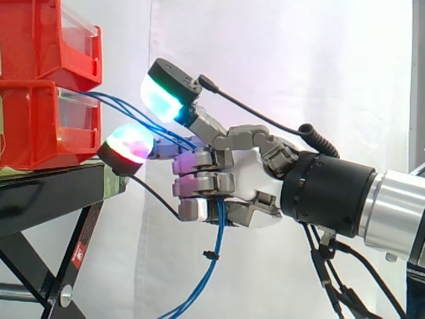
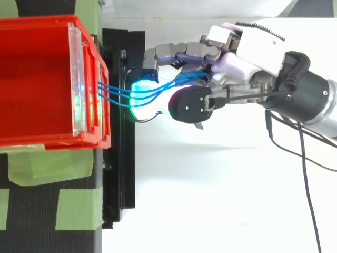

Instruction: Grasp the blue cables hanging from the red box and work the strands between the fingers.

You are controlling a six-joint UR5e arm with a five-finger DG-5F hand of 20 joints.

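Observation:
Several thin blue cables [image 1: 120,102] leave the front of the lower red box [image 1: 30,126] and run right into my hand [image 1: 247,178]. In the top view the cables [image 2: 113,90] fan out from the red box [image 2: 37,79] and cross a glowing fingertip [image 2: 141,90]. My hand [image 2: 231,66] is shut on the strands: the lower fingers are curled round them, while one finger and the thumb reach toward the box, their pads glowing. Below the curled fingers the cables hang down in a loose bundle [image 1: 214,259].
A second red bin [image 1: 40,33] is stacked above the lower one. Both rest on a black stand [image 1: 46,199] with slanted legs. Green tape [image 2: 31,163] covers the stand's top near the box. A white curtain hangs behind.

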